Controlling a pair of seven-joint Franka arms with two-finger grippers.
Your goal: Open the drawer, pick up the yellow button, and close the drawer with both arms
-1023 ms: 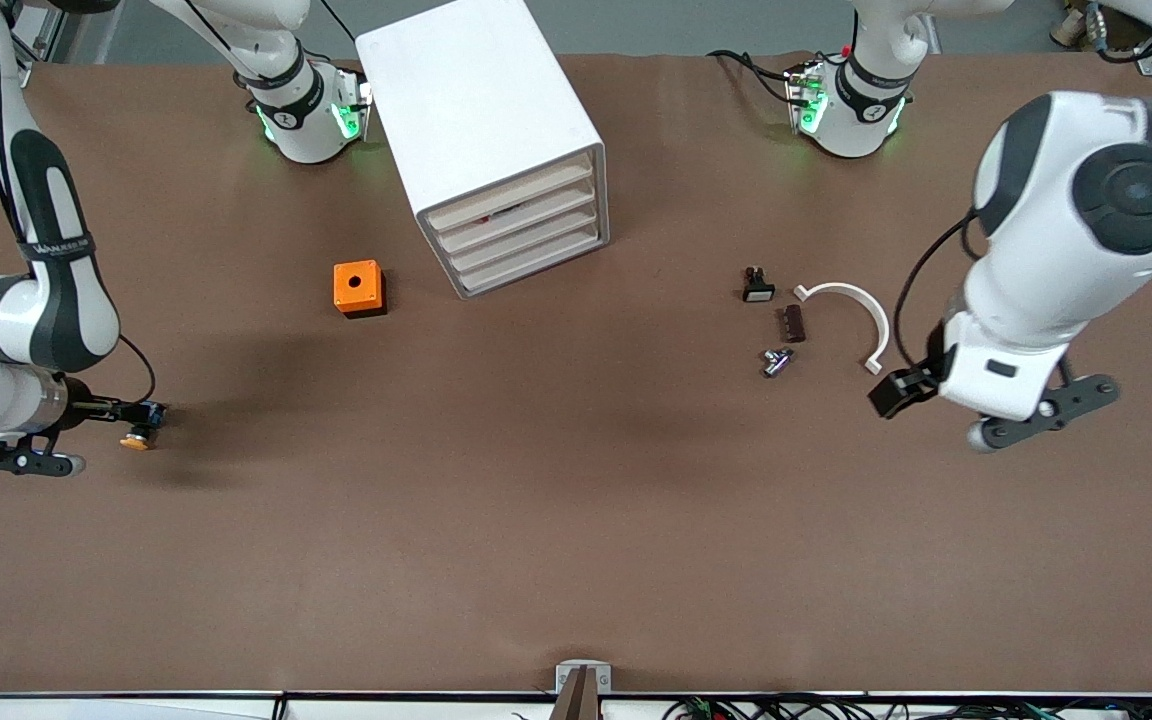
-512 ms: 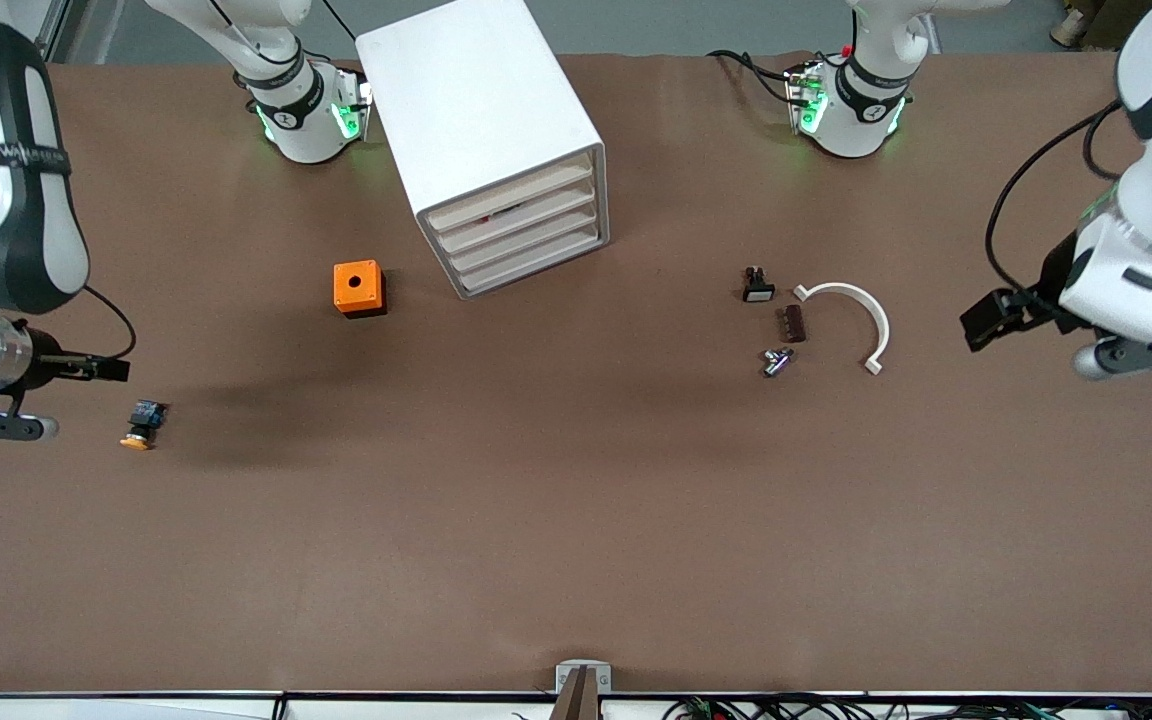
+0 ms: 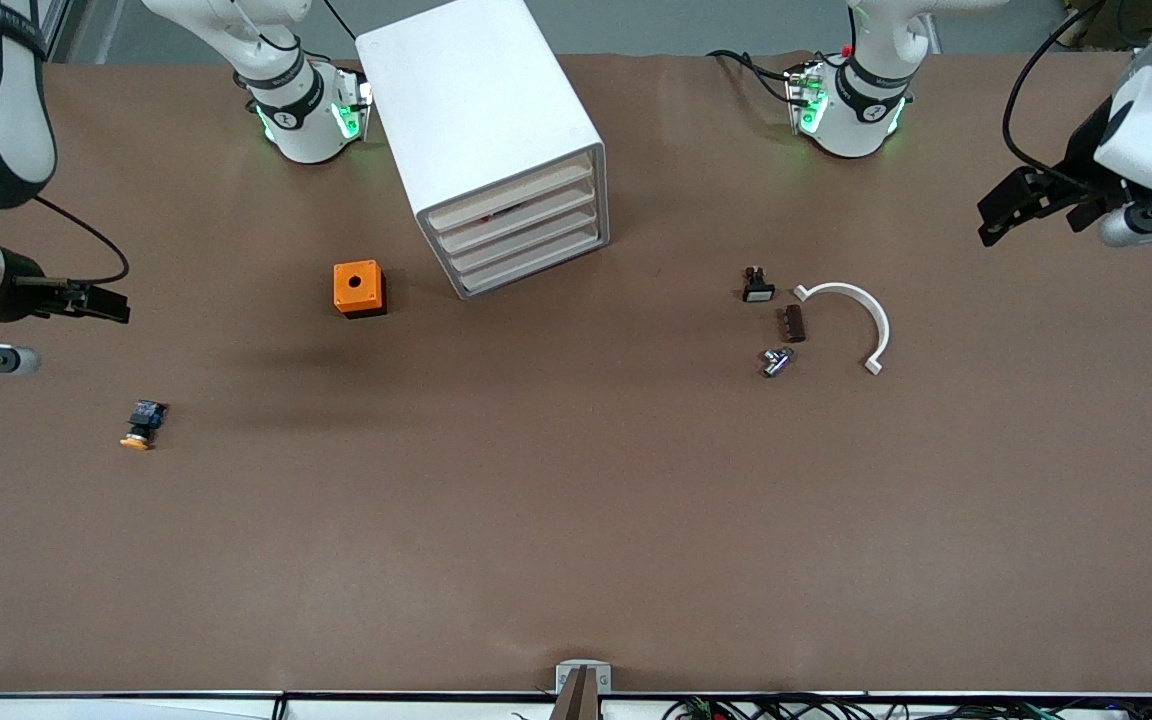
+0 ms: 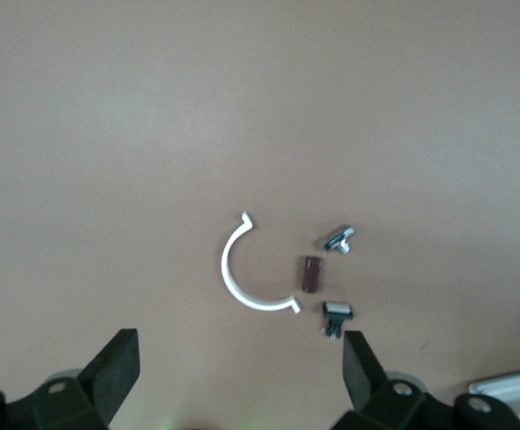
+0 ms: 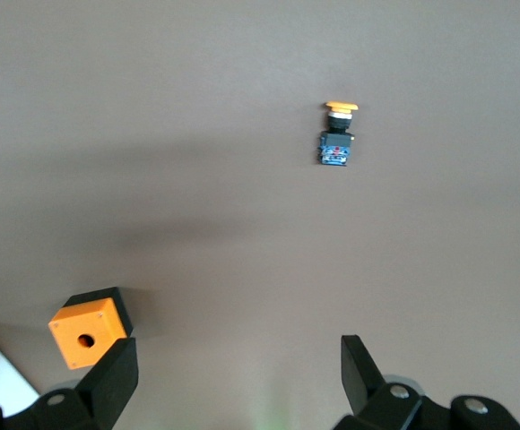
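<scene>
- The button (image 3: 143,423) lies on its side on the bare bench (image 3: 576,520), toward the right arm's end, nearer to the front camera than the orange cube (image 3: 358,288).
- The right gripper (image 3: 101,300) hangs over the bench near that end, its jaws spread and holding nothing.
- The left gripper (image 3: 1011,212) hangs over the left arm's end, jaws spread too, not far from the white curved clip (image 3: 861,315) and the small black switch (image 3: 757,288).
- The top drawer (image 3: 511,198) of the white cabinet (image 3: 481,140) looks pushed in, though I cannot be sure from here.
- To me the task seems nearly finished; both arms should stay high and well clear of the button.
</scene>
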